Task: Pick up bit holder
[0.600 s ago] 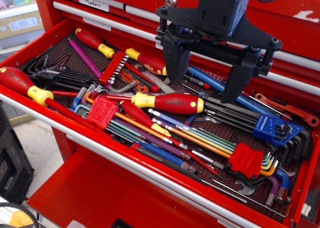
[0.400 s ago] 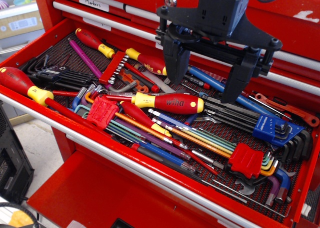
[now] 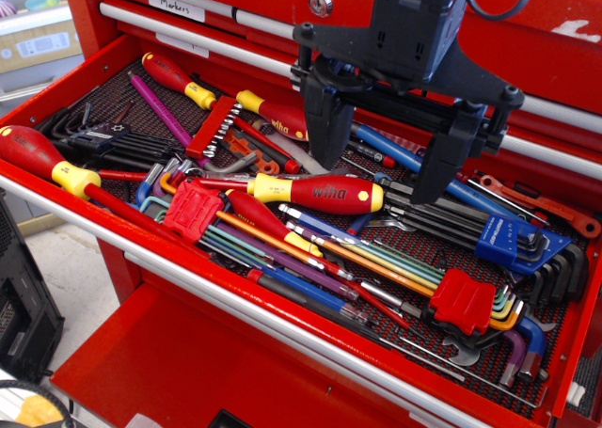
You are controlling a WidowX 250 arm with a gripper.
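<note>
The bit holder [image 3: 214, 128] is a small flat red strip with a row of short silver bits. It lies in the open red tool drawer [image 3: 282, 306], left of centre, between two red-and-yellow screwdrivers. My gripper [image 3: 379, 180] is black, its two fingers spread wide and empty. It hangs above the drawer's middle, to the right of the bit holder and well apart from it. Its left finger [image 3: 326, 132] is over the grey and blue tools near the back.
Several red-and-yellow screwdrivers [image 3: 315, 194] lie across the drawer. Red clips with coloured hex keys [image 3: 193, 210] [image 3: 463, 301] sit at the front. A blue hex key set [image 3: 503, 240] and black hex keys [image 3: 103, 146] flank them. A closed drawer [image 3: 207, 19] rises behind.
My gripper has shifted slightly down and toward the front of the drawer, still open. The tools in the drawer have not moved.
</note>
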